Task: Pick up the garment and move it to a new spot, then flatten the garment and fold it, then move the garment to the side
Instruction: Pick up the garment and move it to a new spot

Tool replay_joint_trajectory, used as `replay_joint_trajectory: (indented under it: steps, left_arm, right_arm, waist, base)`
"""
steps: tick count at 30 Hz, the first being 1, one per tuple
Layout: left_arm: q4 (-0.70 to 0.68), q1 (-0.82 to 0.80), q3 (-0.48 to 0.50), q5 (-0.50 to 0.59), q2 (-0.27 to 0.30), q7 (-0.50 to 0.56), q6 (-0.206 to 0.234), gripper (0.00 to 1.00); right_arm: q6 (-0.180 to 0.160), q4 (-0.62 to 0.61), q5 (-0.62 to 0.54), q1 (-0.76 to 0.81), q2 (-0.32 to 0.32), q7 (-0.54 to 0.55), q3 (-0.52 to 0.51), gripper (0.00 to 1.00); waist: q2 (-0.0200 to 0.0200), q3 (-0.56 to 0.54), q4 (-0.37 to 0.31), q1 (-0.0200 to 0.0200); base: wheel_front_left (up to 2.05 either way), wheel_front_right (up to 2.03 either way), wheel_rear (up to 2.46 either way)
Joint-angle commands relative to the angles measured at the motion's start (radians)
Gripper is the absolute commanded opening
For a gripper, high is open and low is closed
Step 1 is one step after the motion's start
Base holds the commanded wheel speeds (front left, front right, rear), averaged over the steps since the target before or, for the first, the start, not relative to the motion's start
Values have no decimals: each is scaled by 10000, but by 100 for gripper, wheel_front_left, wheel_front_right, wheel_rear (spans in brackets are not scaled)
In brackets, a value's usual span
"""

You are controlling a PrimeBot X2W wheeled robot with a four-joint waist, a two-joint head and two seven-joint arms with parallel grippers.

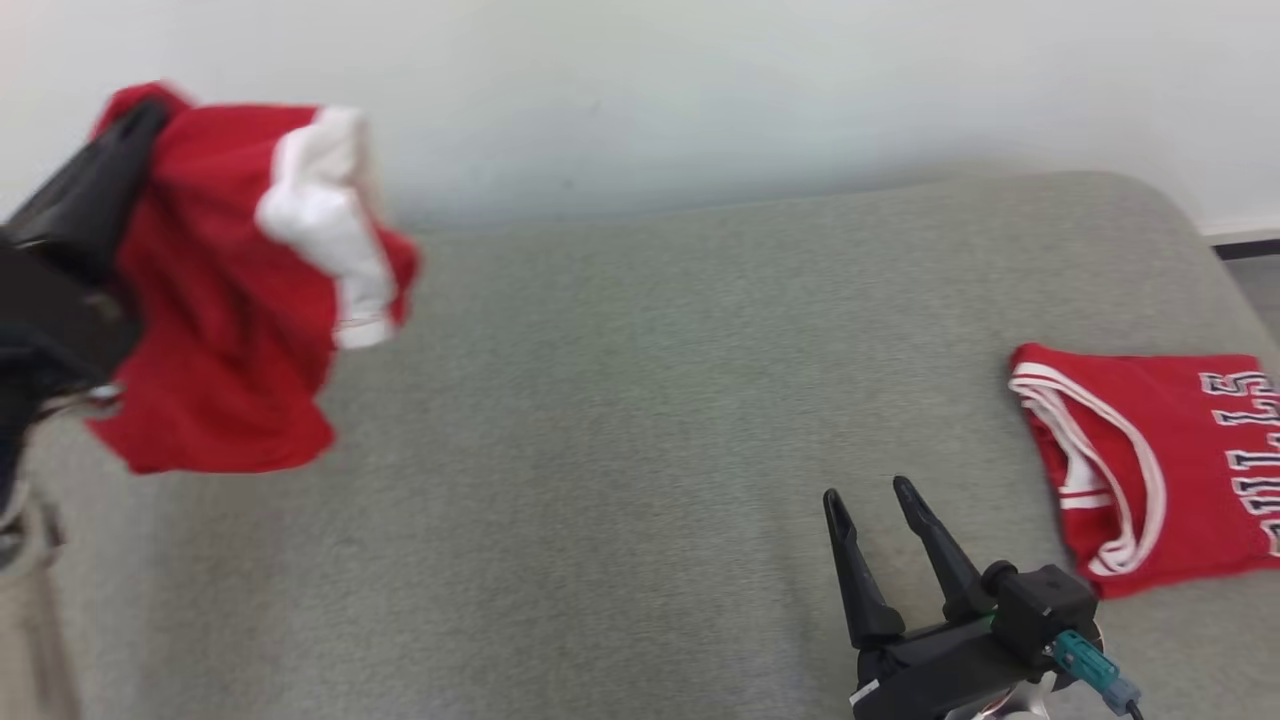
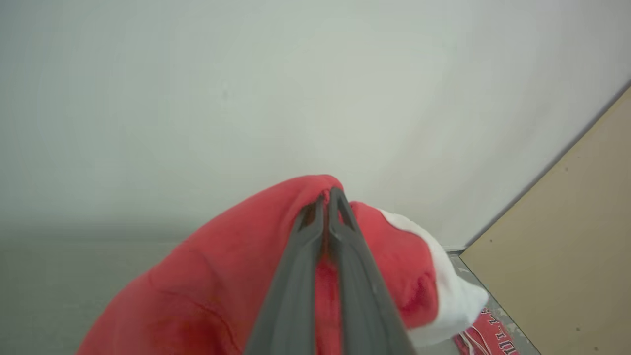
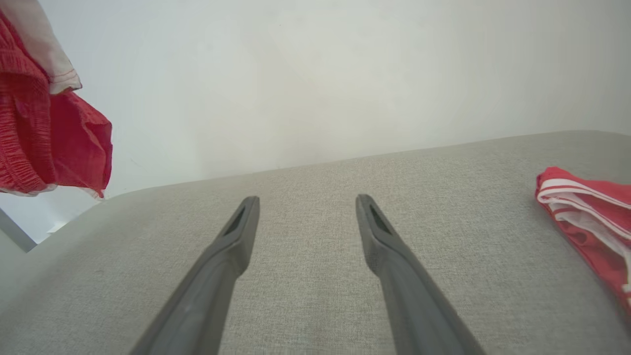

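Bunched red-and-white garment [image 1: 225,330], limp folds, above coarse-woven grey round-cornered tabletop [image 1: 640,450].

A folded red jersey [image 1: 1190,500] with white trim lies near the right edge of the grey fabric-covered tabletop [image 1: 640,400]; a white wall [image 1: 700,90] stands behind.

Head view looks down; wrist views face wall [image 2: 197,98], sharing the garment [image 1: 230,330].

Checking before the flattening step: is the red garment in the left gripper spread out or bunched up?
Bunched up: the red garment hangs crumpled from the left gripper, whose fingers are shut on it.
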Motion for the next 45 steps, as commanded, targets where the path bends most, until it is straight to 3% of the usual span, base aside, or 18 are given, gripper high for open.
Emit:
replay_joint_trajectory:
  steps: [1,8,14,20,27,28,29,30,34,45]
  left_arm:
    - [-79,-154,-146,18,-173,-49,-69,0]
    - [-322,-336,-1178,-153,-1285,-372,-113,0]
    - [209,553,-2061,209,-1777,-685,-184,0]
    - [2246,1612,-2567,923,-1924,-1551,-146,0]
    - [4683,1956,-3125,2146,-1875,-3080,-189,0]
    - [4936,1935,-3161,2242,-1900,-3402,-183,27]
    - [5166,1907,-3221,2302,-1950,-3725,-232,86]
    - [5342,1880,-3220,2326,-2015,-4072,-240,100]
    - [5531,1948,-3283,2341,-2191,-5896,-446,100]
    - [4363,3510,-3379,2627,-2241,-9458,-863,100]
  right_arm:
    - [-22,-37,-40,90,30,25,31,100]
    - [-22,-211,38,216,71,85,-40,100]
    - [-22,-348,-12,279,107,94,-167,100]
    - [-22,-403,31,221,132,51,-196,100]
    - [-22,-382,31,115,138,7,-228,100]
    - [-22,-385,9,107,140,3,-229,100]
    - [-22,-395,-14,112,142,0,-267,100]
    - [-22,-396,-39,112,140,4,-268,100]
    - [-22,-398,-117,160,141,44,-430,100]
    - [-22,-669,-277,706,12,217,-1273,100]
  waist:
    - [0,-316,-713,1]
    - [0,-96,-1963,1]
    - [0,380,-2803,1]
    - [0,725,-3238,1]
    - [0,911,-3188,1]
    - [0,923,-3135,1]
    - [0,931,-3053,1]
    - [0,927,-2973,1]
    - [0,790,-2407,1]
    - [0,35,-968,1]
  base:
    - [0,0,0]
    - [0,0,0]
    - [0,0,0]
    - [0,0,0]
    - [0,0,0]
    - [0,0,0]
    - [0,0,0]
    - [0,0,0]
    - [0,0,0]
    - [0,0,0]
